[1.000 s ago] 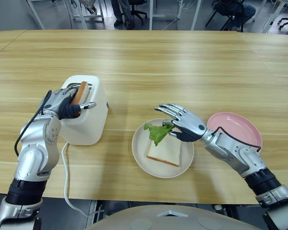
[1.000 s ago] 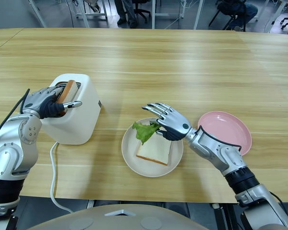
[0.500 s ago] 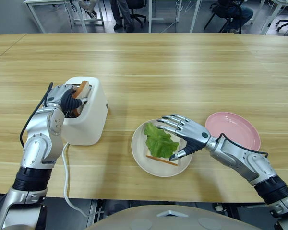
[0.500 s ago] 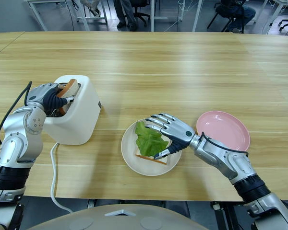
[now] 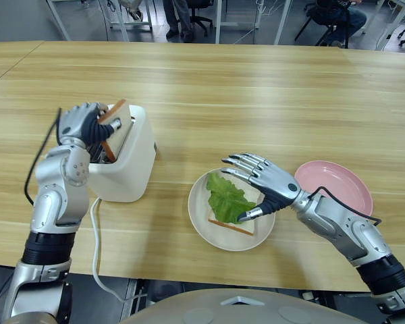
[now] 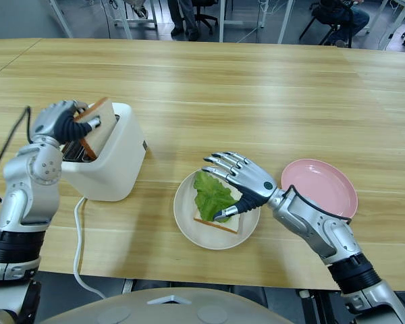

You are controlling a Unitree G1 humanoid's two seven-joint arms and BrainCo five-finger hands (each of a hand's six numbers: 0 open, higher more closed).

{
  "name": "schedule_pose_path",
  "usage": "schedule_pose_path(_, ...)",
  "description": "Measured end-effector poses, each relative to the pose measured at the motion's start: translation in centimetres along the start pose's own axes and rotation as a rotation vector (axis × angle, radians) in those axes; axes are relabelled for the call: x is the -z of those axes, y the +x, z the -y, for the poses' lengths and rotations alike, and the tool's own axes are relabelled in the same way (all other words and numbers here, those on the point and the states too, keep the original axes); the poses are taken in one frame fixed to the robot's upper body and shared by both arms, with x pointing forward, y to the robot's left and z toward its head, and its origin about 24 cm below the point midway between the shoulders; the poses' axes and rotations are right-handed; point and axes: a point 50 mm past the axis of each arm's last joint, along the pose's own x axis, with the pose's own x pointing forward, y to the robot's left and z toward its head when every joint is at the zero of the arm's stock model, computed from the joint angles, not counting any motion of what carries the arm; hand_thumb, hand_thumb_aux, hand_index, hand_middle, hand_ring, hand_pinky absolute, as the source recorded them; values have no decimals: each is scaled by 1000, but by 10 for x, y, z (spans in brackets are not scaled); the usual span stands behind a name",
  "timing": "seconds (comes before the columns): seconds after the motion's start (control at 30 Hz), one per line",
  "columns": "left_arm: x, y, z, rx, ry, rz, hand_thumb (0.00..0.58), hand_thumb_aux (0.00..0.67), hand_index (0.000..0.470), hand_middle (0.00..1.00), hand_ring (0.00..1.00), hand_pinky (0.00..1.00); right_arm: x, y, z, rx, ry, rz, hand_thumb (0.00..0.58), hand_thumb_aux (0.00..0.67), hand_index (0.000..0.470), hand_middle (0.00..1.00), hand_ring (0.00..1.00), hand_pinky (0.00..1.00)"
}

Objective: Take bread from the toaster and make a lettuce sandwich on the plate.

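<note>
A: What is in front of you?
B: A wooden table (image 5: 256,88). The white toaster (image 5: 131,169) stands at nine o'clock from the white plate (image 5: 197,223), and its cord (image 5: 94,250) trails off toward six o'clock.
A: Any other dishes?
B: A pink plate (image 5: 337,185) lies just beside the white one, at three o'clock.
A: And the sandwich?
B: The bread (image 5: 233,226) lies flat on the white plate with the lettuce (image 5: 226,199) on top.
A: Your hands?
B: My left hand (image 5: 81,121) is curled around the toast (image 6: 100,125), pinching it tilted, with its lower end at the toaster's slot. My right hand (image 5: 270,179) hovers over the white plate's three o'clock side with fingers spread, holding nothing. One fingertip points at the leaf's edge, and I cannot tell whether it touches.
</note>
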Motion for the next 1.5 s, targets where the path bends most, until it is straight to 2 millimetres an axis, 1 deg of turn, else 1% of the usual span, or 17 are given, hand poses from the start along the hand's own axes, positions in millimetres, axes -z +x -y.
schedule_pose_path(0.1, -23, -2, -33, -161, -68, 127, 580, 670, 460, 1000, 1000, 1000, 4, -2, 11, 74, -22, -21, 0, 0, 0, 0, 0, 0)
schedule_pose_path(0.17, -41, -7, -52, -248, -162, 231, 580, 670, 460, 1000, 1000, 1000, 9, -6, 20, 137, -44, -46, 0, 0, 0, 0, 0, 0)
schedule_pose_path(0.23, -55, -13, -59, -272, -257, 316, 580, 670, 460, 1000, 1000, 1000, 13, -12, 27, 195, -67, -77, 0, 0, 0, 0, 0, 0)
schedule_pose_path(0.3, -64, -17, -59, -258, -367, 372, 580, 670, 460, 1000, 1000, 1000, 16, -19, 31, 238, -92, -105, 0, 0, 0, 0, 0, 0)
schedule_pose_path(0.37, -74, -22, -53, -214, -571, 425, 580, 670, 460, 1000, 1000, 1000, 19, -28, 36, 283, -141, -130, 0, 0, 0, 0, 0, 0)
schedule_pose_path(0.43, -82, -27, -39, -140, -759, 449, 580, 670, 460, 1000, 1000, 1000, 18, -33, 39, 314, -183, -129, 0, 0, 0, 0, 0, 0)
schedule_pose_path(0.5, -90, -35, -11, 14, -921, 444, 580, 670, 460, 1000, 1000, 1000, 16, -38, 42, 331, -221, -113, 0, 0, 0, 0, 0, 0)
schedule_pose_path(0.53, -95, -43, 10, 127, -1025, 415, 580, 670, 460, 1000, 1000, 1000, 14, -40, 43, 340, -246, -97, 0, 0, 0, 0, 0, 0)
schedule_pose_path(0.7, -106, -72, 66, 422, -1260, 300, 580, 670, 460, 1000, 1000, 1000, 8, -47, 50, 381, -304, -46, 0, 0, 0, 0, 0, 0)
schedule_pose_path(0.83, -118, -91, 92, 604, -1372, 247, 580, 670, 460, 1000, 1000, 1000, 1, -50, 51, 371, -334, 8, 0, 0, 0, 0, 0, 0)
schedule_pose_path(1.0, -119, -94, 107, 727, -1337, 225, 580, 670, 460, 1000, 1000, 1000, -9, -49, 47, 352, -344, 75, 0, 0, 0, 0, 0, 0)
schedule_pose_path(1.1, -118, -94, 119, 838, -1184, 265, 580, 670, 460, 1000, 1000, 1000, -16, -48, 37, 310, -316, 121, 0, 0, 0, 0, 0, 0)
schedule_pose_path(1.17, -114, -87, 122, 876, -1034, 322, 580, 670, 460, 1000, 1000, 1000, -21, -46, 32, 296, -291, 145, 0, 0, 0, 0, 0, 0)
schedule_pose_path(1.23, -112, -78, 119, 882, -904, 393, 580, 670, 460, 1000, 1000, 1000, -22, -46, 30, 292, -279, 154, 0, 0, 0, 0, 0, 0)
schedule_pose_path(1.33, -116, -57, 101, 876, -660, 552, 580, 670, 460, 1000, 1000, 1000, -25, -46, 27, 280, -258, 168, 0, 0, 0, 0, 0, 0)
schedule_pose_path(1.4, -122, -43, 91, 878, -564, 629, 580, 670, 460, 1000, 1000, 1000, -25, -47, 25, 274, -249, 174, 0, 0, 0, 0, 0, 0)
schedule_pose_path(1.5, -134, -23, 86, 920, -460, 723, 580, 670, 460, 1000, 1000, 1000, -26, -47, 23, 253, -237, 188, 0, 0, 0, 0, 0, 0)
